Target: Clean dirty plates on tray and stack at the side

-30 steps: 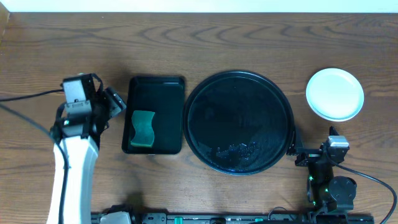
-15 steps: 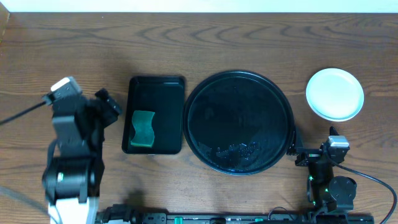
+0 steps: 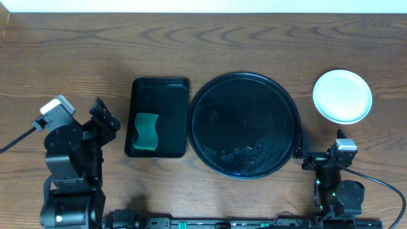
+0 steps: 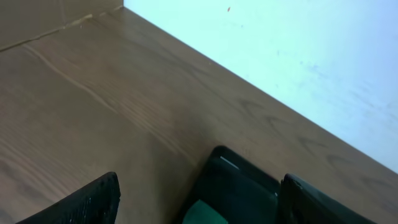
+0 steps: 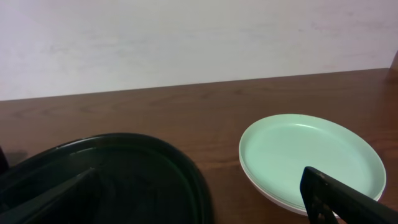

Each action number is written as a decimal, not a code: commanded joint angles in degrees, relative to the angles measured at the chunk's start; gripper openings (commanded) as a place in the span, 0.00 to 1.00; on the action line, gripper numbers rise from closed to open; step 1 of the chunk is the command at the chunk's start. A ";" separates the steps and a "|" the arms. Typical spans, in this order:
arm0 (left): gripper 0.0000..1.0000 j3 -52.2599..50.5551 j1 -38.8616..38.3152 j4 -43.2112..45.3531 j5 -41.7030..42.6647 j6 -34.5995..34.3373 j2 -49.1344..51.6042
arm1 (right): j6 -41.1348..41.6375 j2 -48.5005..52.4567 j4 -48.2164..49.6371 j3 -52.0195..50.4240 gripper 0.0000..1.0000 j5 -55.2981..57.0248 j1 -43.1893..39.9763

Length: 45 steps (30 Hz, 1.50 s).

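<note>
Overhead view showed the tray (image 3: 241, 102) bare of plates, with only a patch of glistening specks on its near part. The plates (image 3: 342, 95) sat in a stack on the table (image 3: 63, 51) to the right of the tray and slightly farther back, clear of its rim. In the right wrist view the top plate was pale green with no smear on it, and a white edge showed beneath. How many plates made up the stack could not be counted from either view, though it was likely the full set, since none lay elsewhere.

Judgement: cleaning and stacking appeared complete, with nothing left beyond parking the arms.

The left gripper (image 4: 199, 182) stood at the near left of the table, its jaws wide apart with nothing between them. The right gripper (image 5: 199, 174) sat low at the near right, beside the tray's rim, likewise spread and empty, facing the stack.

Other items: a small rectangular tray (image 3: 159, 95) lay just left of the round one, with a green sponge (image 3: 146, 131) resting in its near left part. Only the left arm was near it. Nothing stood between the grippers and the stack, and no obstruction was noted.
</note>
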 commanded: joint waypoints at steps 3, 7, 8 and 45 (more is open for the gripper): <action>0.82 -4.55 -0.28 -0.07 -1.60 -0.79 -8.57 | 0.63 -0.42 -0.17 -0.09 0.99 0.76 -0.50; 0.82 -9.77 -0.28 -0.02 -1.62 -0.76 -17.51 | 0.63 -0.42 -0.17 -0.09 0.99 0.76 -0.50; 0.83 -10.99 -0.28 -0.02 -1.62 -0.79 -19.85 | 0.63 -0.42 -0.20 -0.09 0.99 0.76 -0.50; 0.82 -35.60 -3.43 46.14 -1.36 -15.85 -36.94 | 0.63 -0.42 -0.20 -0.09 0.99 0.76 -0.50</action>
